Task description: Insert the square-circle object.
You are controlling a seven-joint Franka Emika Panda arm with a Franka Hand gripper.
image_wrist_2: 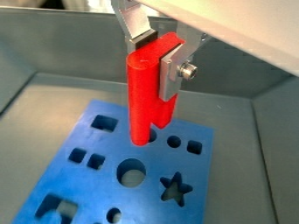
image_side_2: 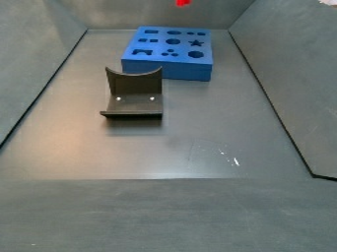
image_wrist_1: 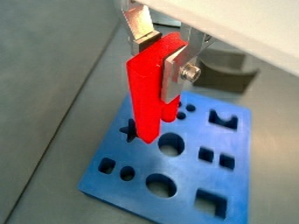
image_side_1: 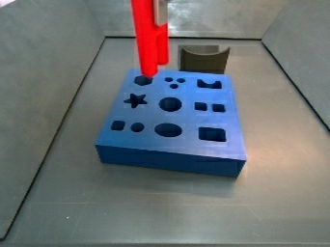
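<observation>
My gripper [image_wrist_1: 158, 57] is shut on the square-circle object, a red two-pronged fork [image_wrist_1: 149, 92], and holds it upright, as both wrist views show [image_wrist_2: 156, 57]. The fork's [image_side_1: 147, 34] lower end is at the far left part of the blue board [image_side_1: 168, 159], which has several shaped holes. I cannot tell if it touches the board. A small dark olive-brown block with a scooped top stands on the floor just beyond the board. It also shows in a side view [image_side_2: 132, 94] and in a wrist view [image_wrist_1: 222, 74]. Nothing holds it.
Grey walls enclose the grey floor on all sides [image_side_1: 58, 135]. The blue board [image_side_2: 168, 71] lies towards one end of the bin. In a side view only a sliver of red fork [image_side_2: 184, 3] shows at the frame's edge.
</observation>
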